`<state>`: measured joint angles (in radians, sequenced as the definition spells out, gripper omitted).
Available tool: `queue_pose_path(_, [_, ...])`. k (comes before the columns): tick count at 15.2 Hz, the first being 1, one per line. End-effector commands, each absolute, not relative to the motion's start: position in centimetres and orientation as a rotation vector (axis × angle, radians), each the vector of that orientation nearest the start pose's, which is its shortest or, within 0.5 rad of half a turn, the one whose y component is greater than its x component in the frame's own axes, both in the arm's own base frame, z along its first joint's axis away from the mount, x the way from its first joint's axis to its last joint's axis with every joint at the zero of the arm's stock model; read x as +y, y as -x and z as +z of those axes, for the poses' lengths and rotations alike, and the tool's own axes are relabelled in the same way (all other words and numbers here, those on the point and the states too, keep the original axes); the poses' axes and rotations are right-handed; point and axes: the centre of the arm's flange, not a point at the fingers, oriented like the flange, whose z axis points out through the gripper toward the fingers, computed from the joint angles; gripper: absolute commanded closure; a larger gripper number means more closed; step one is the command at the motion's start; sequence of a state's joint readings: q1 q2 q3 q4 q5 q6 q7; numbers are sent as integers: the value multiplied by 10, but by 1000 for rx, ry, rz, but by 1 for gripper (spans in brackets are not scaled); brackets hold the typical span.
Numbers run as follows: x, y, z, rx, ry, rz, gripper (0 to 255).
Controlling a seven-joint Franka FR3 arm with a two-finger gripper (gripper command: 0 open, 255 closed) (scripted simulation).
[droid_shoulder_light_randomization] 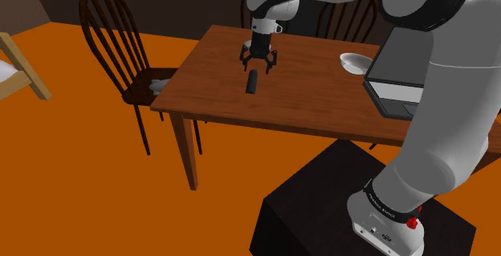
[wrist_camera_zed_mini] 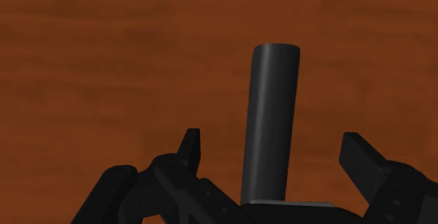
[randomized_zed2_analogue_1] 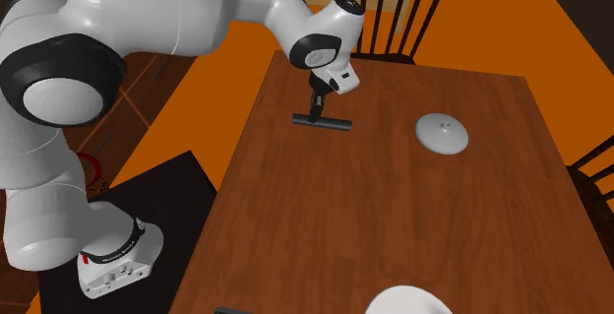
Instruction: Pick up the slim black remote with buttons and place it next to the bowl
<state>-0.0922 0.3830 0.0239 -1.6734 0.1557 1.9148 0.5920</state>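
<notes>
arm (droid_shoulder_light_randomization: 450,110): glossy white shells, fat rounded links
joints (randomized_zed2_analogue_1: 110,66): black rings around pale grey caps
wrist (droid_shoulder_light_randomization: 271,6): white, with a dark collar carrying small white lettering
base (droid_shoulder_light_randomization: 377,229): white foot under a black band with white lettering
knob (droid_shoulder_light_randomization: 413,223): red, on the base
jaws: all black, angular, two flat-tipped fingers (wrist_camera_zed_mini: 361,161)
stand (droid_shoulder_light_randomization: 321,206): plain black box
</notes>
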Motion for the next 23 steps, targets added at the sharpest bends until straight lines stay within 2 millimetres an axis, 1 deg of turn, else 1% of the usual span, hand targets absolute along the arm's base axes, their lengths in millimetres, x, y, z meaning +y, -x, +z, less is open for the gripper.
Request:
queue_pose_path(1, [-43,-667,352,1139,2789,289,0])
queue_pose_path(2, [-46,-671,347,1157,2780,295,0])
queue_pose_path(10, [-39,-666,308,1157,2780,295,0])
queue_pose_path(17, [-39,-666,308,1157,2780,295,0])
queue_pose_path(18, [-39,-666,308,1157,2780,295,255])
queue_pose_path(23, [-39,-667,310,1157,2780,295,255])
